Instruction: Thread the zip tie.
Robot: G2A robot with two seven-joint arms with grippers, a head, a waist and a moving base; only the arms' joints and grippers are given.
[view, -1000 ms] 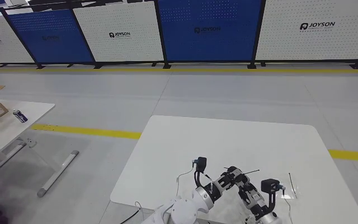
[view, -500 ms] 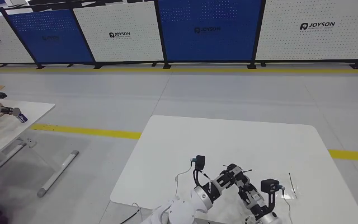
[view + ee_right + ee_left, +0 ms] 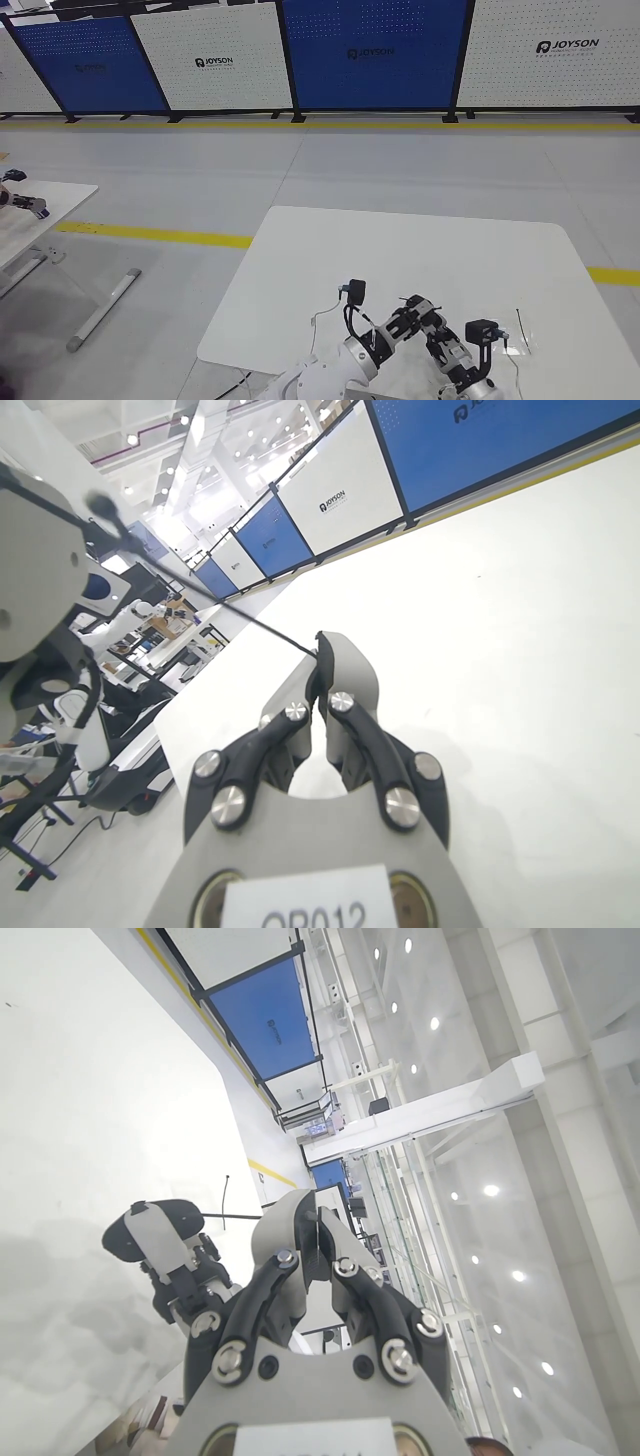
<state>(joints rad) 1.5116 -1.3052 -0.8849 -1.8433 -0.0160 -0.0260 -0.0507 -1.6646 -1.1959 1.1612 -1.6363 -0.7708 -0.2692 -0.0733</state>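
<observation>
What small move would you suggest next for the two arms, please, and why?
Probably ease the right gripper toward the left gripper, bowing the zip tie: both are shut on it, and it runs straight between them, not yet looped.

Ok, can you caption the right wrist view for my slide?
Right gripper pinching a black zip tie by one end, above the white table.

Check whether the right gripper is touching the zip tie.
Touching. The right wrist view shows the zip tie running into the right gripper, its end pinched between the shut fingers with no gap.
</observation>
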